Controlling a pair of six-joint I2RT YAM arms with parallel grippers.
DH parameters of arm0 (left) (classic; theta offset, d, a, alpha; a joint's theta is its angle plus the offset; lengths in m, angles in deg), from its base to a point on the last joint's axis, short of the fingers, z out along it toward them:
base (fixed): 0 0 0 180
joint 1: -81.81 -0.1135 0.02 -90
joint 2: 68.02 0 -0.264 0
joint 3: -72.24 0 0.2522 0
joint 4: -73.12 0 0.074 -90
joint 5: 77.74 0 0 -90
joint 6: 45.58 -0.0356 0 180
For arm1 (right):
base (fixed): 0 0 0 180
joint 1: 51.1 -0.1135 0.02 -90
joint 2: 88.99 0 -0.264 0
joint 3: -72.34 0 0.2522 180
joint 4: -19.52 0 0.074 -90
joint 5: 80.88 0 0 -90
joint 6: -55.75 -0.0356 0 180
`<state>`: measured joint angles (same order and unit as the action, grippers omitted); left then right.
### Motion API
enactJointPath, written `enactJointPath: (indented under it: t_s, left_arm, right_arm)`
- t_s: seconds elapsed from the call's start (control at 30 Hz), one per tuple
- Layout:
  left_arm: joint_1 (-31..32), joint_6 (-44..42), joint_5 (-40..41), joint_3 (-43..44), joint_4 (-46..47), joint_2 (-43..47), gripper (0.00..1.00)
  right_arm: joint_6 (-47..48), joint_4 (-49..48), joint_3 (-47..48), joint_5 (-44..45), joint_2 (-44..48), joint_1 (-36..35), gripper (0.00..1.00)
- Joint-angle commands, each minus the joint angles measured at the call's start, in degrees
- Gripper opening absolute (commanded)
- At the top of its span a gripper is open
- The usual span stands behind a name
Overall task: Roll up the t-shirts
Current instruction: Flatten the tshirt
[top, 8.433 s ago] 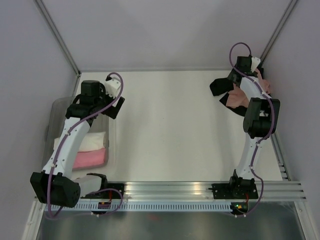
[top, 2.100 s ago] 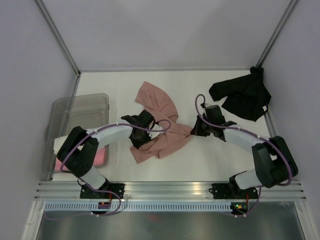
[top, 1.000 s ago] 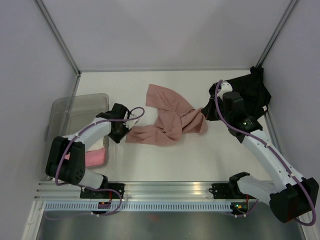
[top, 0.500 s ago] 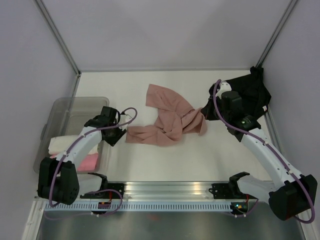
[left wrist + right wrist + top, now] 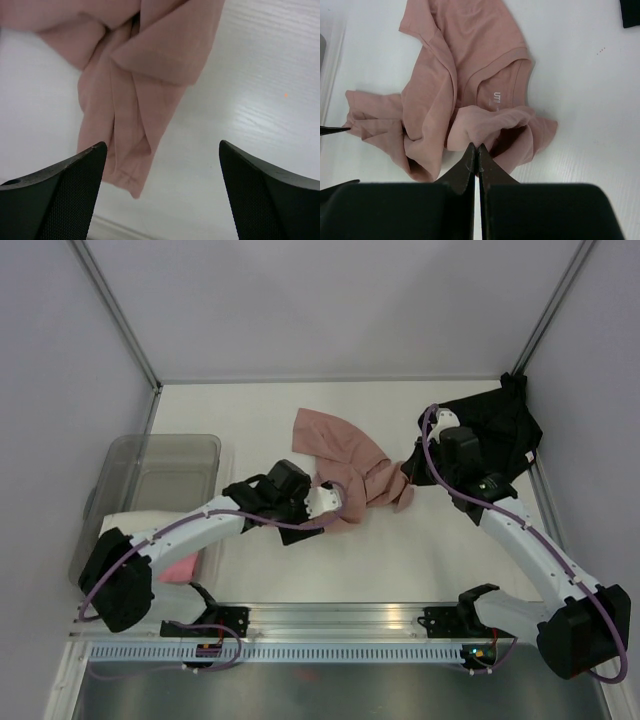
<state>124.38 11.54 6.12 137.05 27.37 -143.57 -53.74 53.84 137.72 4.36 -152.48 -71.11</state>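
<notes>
One salmon-pink t-shirt [image 5: 345, 455], crumpled

It lies right of the grey bin [image 5: 160, 452]. The right gripper [image 5: 478, 149] is clenched on a raised fold; the left gripper [image 5: 162, 146] hangs spread wide over its loose end. A black t-shirt [image 5: 495, 425] lies farther right of that bin.

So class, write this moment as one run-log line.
left gripper: open over pink t-shirt | right gripper: shut on its fold | black t-shirt: crumpled, far right corner

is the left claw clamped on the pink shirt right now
No, the left claw has its fingers wide apart, and the pink shirt lies slack on the table beyond them.
</notes>
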Motion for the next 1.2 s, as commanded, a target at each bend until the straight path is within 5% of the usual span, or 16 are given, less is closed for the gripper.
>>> enactJointPath:
  t_s: [0.0,0.27,0.37,0.57,0.63,0.9,0.97,1.0,1.17]
  left_arm:
    - [3.39,-3.58,3.39,1.34,10.27,-4.77,0.97]
    - [8.32,-2.89,10.7,9.06,15.28,-16.38,0.96]
    - [8.32,-3.24,9.74,10.12,15.2,-17.79,0.88]
    - [8.32,-3.68,7.36,9.95,14.32,-17.44,0.07]
    - [8.23,-4.2,6.4,9.78,12.74,-16.3,0.02]
    - [6.56,-5.25,-1.41,7.93,9.93,-10.76,0.04]
    - [6.65,-6.57,-1.52,7.66,10.36,-12.15,0.27]
    - [6.65,-6.75,-0.82,8.01,10.54,-13.04,0.5]
    - [6.65,-10.61,-4.83,12.23,8.7,-17.08,0.76]
  right_arm:
    - [-0.2,-2.19,-1.08,0.62,-0.15,0.23,0.01]
    - [-0.03,-2.98,-1.78,0.36,-1.55,0.32,0.0]
    - [0.23,-3.07,-2.22,0.71,-1.56,0.32,0.0]
    - [0.68,-2.71,-2.4,1.15,-1.29,1.02,0.0]
    - [0.76,-2.36,-2.22,1.06,-1.12,1.29,0.0]
    - [0.41,-1.48,-1.87,1.07,1.17,3.31,0.01]
    - [0.06,-1.66,-1.96,0.1,0.56,3.31,0.0]
    - [-0.11,-1.83,-2.04,-0.08,0.38,3.31,0.0]
    - [-0.9,-2.98,-3.01,-1.31,-0.15,3.31,0.0]
